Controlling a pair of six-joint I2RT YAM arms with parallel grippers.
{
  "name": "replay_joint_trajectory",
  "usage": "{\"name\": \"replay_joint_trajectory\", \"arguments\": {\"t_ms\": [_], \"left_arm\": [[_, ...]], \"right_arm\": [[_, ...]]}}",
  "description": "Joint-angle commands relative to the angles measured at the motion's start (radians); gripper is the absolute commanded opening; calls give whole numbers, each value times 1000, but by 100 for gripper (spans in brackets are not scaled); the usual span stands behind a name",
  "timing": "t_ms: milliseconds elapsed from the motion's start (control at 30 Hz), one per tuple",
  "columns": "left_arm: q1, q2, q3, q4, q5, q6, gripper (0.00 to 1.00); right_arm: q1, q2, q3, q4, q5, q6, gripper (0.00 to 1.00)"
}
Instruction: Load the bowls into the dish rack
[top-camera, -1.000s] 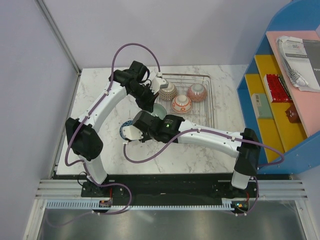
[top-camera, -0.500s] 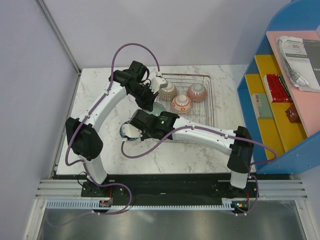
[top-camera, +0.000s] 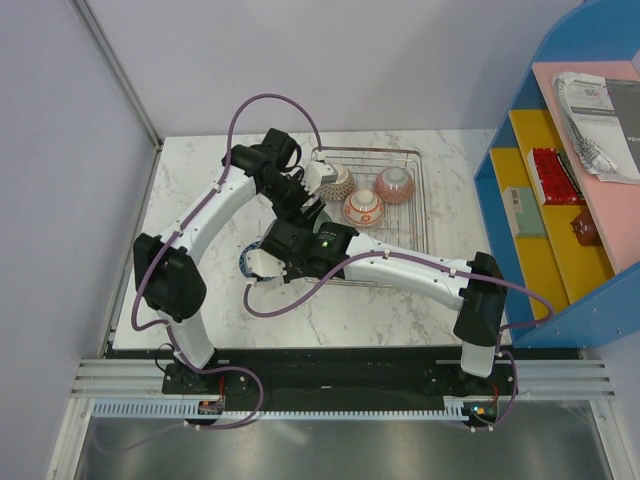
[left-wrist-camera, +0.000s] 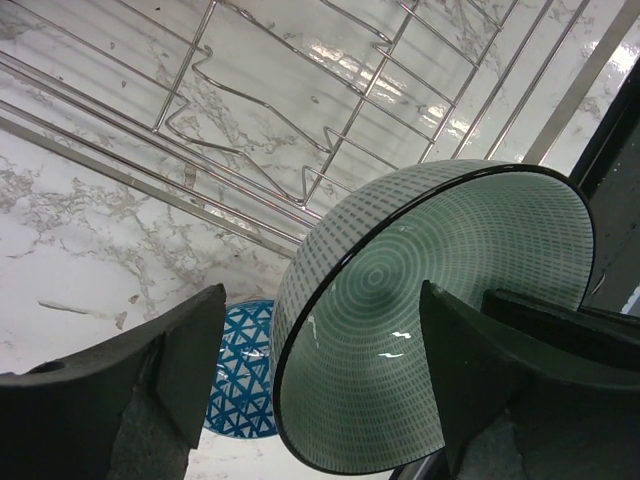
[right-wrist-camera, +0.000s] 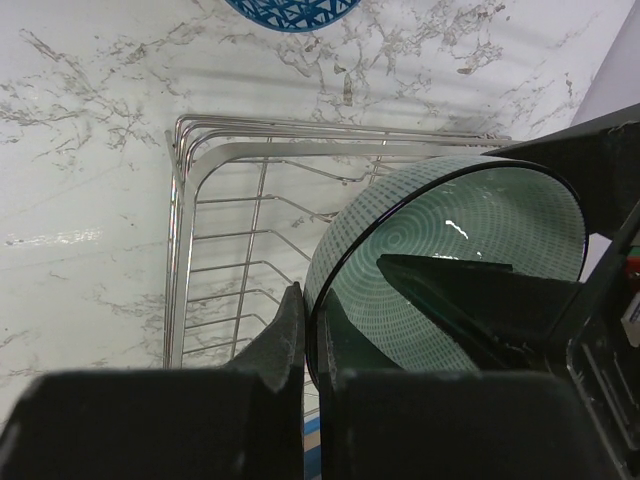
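Note:
A grey-green patterned bowl (left-wrist-camera: 420, 300) hangs tilted on edge over the left end of the dish rack (top-camera: 425, 200). My right gripper (right-wrist-camera: 312, 300) is shut on that bowl's dark rim, one finger inside and one outside. My left gripper (left-wrist-camera: 322, 300) is open, its fingers (left-wrist-camera: 190, 350) standing apart on either side of the same bowl. A blue triangle-patterned bowl (top-camera: 247, 262) sits on the marble table just left of the rack. Three bowls lie upside down in the rack: a grey-black one (top-camera: 335, 180), a red one (top-camera: 394, 183) and an orange one (top-camera: 362, 207).
The two arms cross over the rack's left half in the top view. Upright wire tines (left-wrist-camera: 250, 110) rise from the rack floor under the held bowl. A blue and yellow shelf unit (top-camera: 560, 180) stands at the right of the table.
My left gripper has opened and let go of the grey-green bowl. My right gripper has shut on the bowl's rim. The left arm has shifted slightly right.

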Motion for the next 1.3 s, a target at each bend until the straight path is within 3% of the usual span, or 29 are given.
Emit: {"name": "replay_joint_trajectory", "arguments": {"t_ms": [0, 33, 67, 433, 533, 633, 767, 967, 1133, 1267], "left_arm": [[-3, -59, 6, 14, 39, -13, 90], [-5, -62, 6, 17, 34, -16, 99], [-3, -65, 6, 22, 36, -20, 100], [37, -269, -43, 314, 62, -140, 100], [89, -369, -107, 405, -5, -195, 100], [219, -445, -178, 485, 20, -246, 100], [409, -501, -285, 493, 135, -223, 100], [504, -623, -555, 508, 189, -133, 100], [551, -703, -698, 536, 229, -100, 100], [583, -720, -750, 545, 242, -88, 100]], "right_arm": [[-3, -2, 48, 22, 21, -6, 0], [-2, -2, 47, 27, 21, -2, 0], [-5, -3, 45, 27, 18, 0, 0], [-41, -22, -4, 84, -22, 43, 0], [-61, -31, -4, 113, -72, 90, 0], [-106, -62, -18, 146, -134, 152, 0], [-156, -112, -30, 180, -304, 236, 0], [-291, -181, -19, 262, -580, 426, 0], [-428, -259, -146, 496, -832, 640, 0], [-529, -327, -295, 743, -1025, 910, 0]]}}
